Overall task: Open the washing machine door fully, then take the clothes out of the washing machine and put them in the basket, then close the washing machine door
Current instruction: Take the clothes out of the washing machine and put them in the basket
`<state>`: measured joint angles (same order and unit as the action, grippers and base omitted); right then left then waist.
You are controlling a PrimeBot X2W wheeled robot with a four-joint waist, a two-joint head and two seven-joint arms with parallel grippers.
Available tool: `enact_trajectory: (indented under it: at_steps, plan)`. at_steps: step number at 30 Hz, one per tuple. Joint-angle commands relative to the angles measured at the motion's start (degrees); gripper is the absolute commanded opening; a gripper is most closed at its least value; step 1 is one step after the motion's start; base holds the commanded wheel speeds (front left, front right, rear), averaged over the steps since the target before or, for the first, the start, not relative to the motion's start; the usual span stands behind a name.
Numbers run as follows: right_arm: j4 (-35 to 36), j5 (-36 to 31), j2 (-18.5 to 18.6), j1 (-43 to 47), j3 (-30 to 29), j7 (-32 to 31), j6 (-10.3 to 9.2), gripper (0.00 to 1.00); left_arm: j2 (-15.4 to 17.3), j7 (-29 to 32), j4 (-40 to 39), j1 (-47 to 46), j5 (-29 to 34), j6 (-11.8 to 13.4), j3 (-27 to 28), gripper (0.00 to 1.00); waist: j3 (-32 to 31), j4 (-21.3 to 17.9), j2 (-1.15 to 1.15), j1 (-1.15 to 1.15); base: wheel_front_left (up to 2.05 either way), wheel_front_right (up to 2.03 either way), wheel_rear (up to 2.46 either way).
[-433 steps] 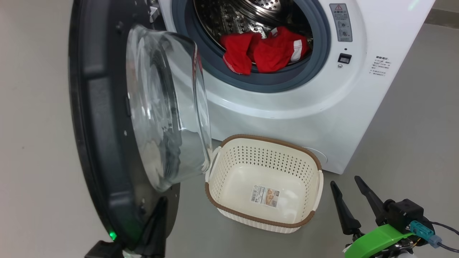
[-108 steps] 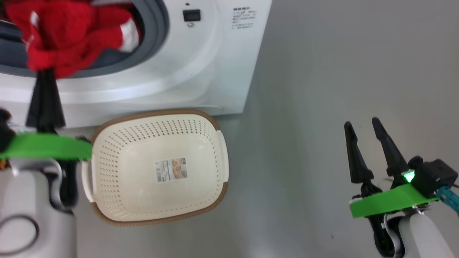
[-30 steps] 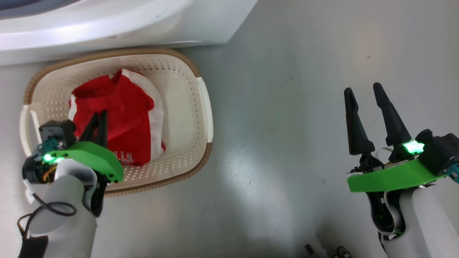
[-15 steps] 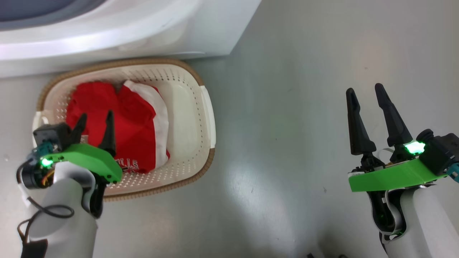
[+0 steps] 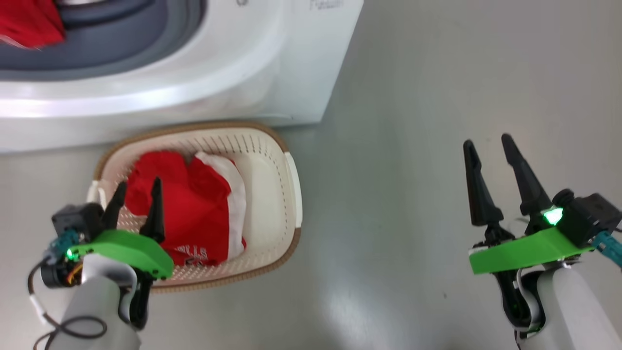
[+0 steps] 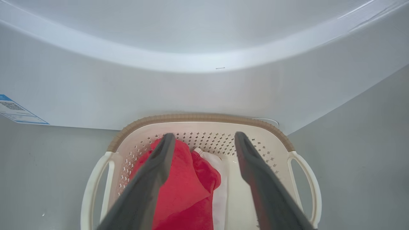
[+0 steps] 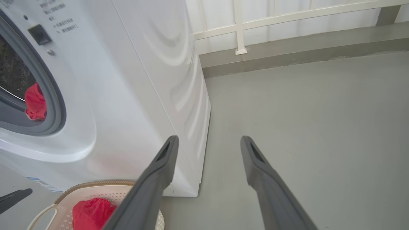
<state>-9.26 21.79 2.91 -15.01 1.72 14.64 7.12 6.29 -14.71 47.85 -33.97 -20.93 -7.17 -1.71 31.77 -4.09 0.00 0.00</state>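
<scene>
Lying beneath left end effector (image 5: 139, 183) (clothes (image 5: 194, 214))

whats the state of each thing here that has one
cream perforated plastic basket with brown rim: upright on floor, holds one garment
red and white fabric garment in the basket: crumpled, loose
red fabric garment in the drum: not yet taken out
white front-loading washing machine: mouth uncovered
left end effector: open, empty, above the basket
right end effector: open, empty, above the floor
</scene>
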Motion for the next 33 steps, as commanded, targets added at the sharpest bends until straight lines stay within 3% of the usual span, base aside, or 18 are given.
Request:
enact_trajectory:
  at_steps: [1, 12, 33]
  plan:
    - [0.84, -0.46, -0.03, 1.83, 1.25, 0.36, 0.36, 1.0, 1.62, -0.29, -1.96, 2.86, 0.25, -0.32, 1.85, 1.0, -4.33, 0.99, 0.0, 0.0, 0.0, 0.0, 0.0]
    - [-1.11, -0.66, -0.03, 6.37, 1.69, 0.36, 0.36, 1.0, 1.28, -0.29, -12.28, 11.26, 2.59, -0.32, 5.0, 1.0, -13.44, 1.75, 0.0, 0.0, 0.0, 0.0, 0.0]
    - [-1.84, -1.0, 0.22, 14.26, 0.13, 0.36, 0.36, 1.0, -0.83, -0.29, -29.58, 25.8, 8.96, -0.32, 8.28, 1.0, -23.79, 2.62, 0.0, 0.0, 0.0, 0.0, 0.0]
